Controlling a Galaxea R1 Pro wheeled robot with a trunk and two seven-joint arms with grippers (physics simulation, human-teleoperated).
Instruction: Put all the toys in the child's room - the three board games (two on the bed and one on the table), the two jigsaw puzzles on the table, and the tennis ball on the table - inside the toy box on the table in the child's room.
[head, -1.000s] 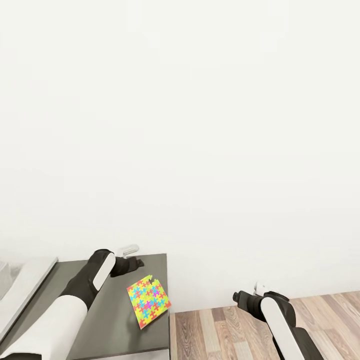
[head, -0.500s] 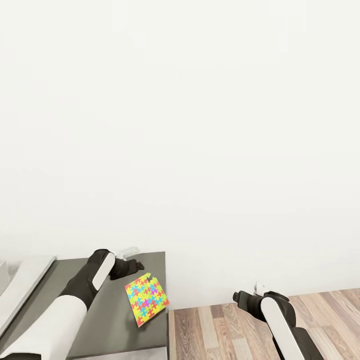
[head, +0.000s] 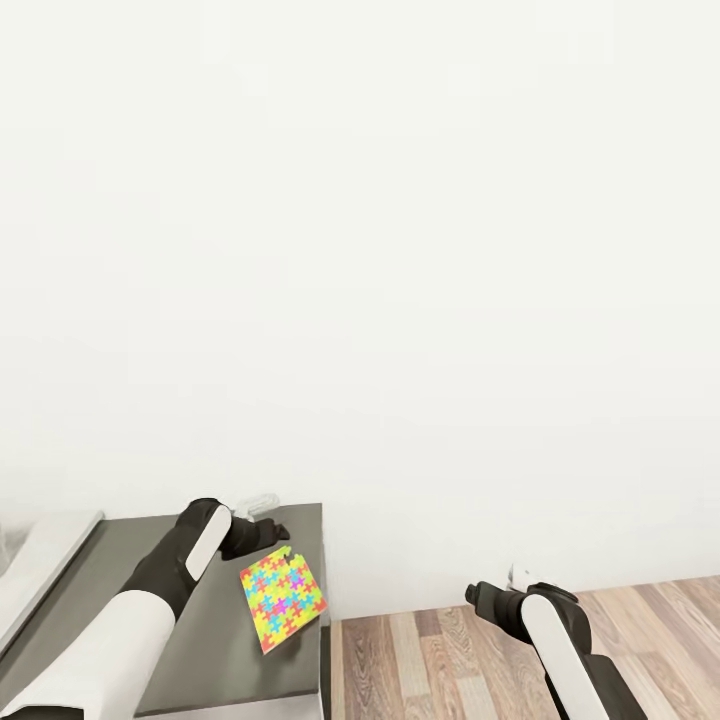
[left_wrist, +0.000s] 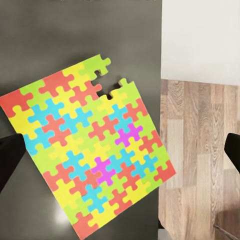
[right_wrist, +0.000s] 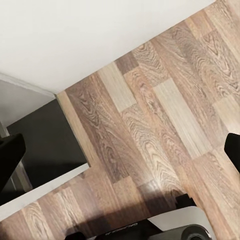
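Left gripper (head: 265, 532), fingers spread wide, hovers above the jigsaw puzzle (left_wrist: 90, 152) at the table (head: 215, 650) edge; next likely descending to pinch it.

Right gripper (head: 478, 594), also spread, hangs empty over the wood floor (right_wrist: 165, 125).

The left gripper (head: 268, 532) sits over the dark table (head: 200, 640), and whether its fingers are apart can't be told from the head view. In the left wrist view just dark fingertips (left_wrist: 10, 157) poke in at both edges. The table runs off the bottom and left edges. A pale grey thing (head: 40, 570) at far left is cut off, its shape unclear. The right gripper (head: 485, 597) is a dark stub, fingers too small to read.
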